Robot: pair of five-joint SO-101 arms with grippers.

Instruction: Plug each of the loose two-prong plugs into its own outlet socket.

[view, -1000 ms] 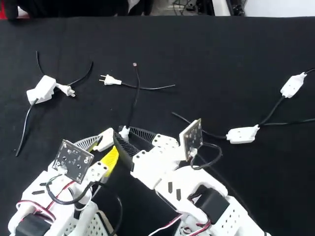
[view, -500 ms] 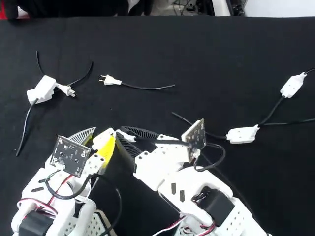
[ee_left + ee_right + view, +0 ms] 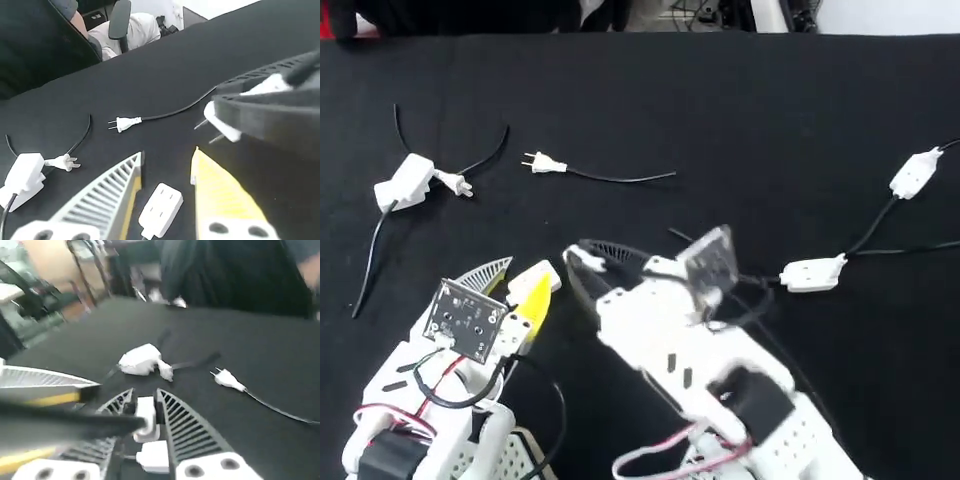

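My left claw [image 3: 168, 153] stands part open, with a socket [image 3: 160, 210] lying between its fingers on the worktop [image 3: 165, 75], touching neither. My right claw [image 3: 145, 391] is pinched on a plug [image 3: 146, 417] and has swung slightly away from the left over the last second. The plug sits apart from the socket, so I judge nothing is seated yet. Farther out, a second plug [image 3: 545, 163] lies untouched.
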